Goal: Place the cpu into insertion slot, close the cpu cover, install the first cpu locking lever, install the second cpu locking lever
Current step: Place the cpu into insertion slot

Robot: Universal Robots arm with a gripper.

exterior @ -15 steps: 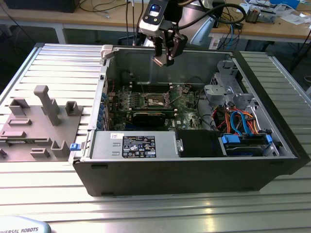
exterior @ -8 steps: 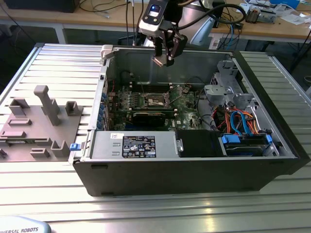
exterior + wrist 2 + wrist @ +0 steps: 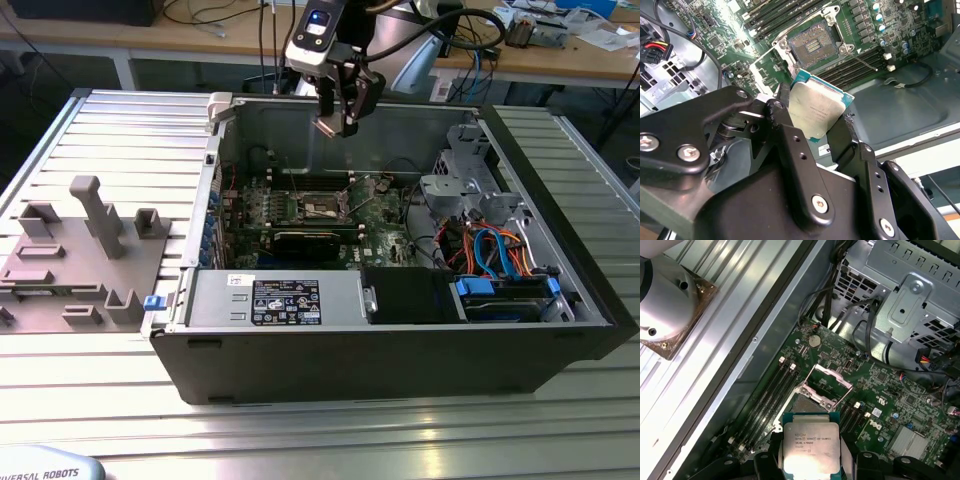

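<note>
Over the far part of the open grey metal computer case [image 3: 400, 350], above its flat green motherboard [image 3: 385, 215]: black metal gripper [image 3: 335, 125], well apart from the square, dark-centred insertion slot [image 3: 812, 45] below. Thin silvery cpu cover [image 3: 827, 382] seemingly tilted up. Jaws clamped on opposite edges of the small square silver-topped cpu [image 3: 817, 107].

I count one chip [image 3: 817, 107], one gripper [image 3: 335, 124] of mine, one square socket [image 3: 813, 44] and one metal cover [image 3: 831, 371]. There is one open computer case [image 3: 350, 360] with one green board [image 3: 385, 225] and one long black card [image 3: 305, 243] inside. One grey tray [image 3: 70, 250] lies on the exterior view's left.
</note>
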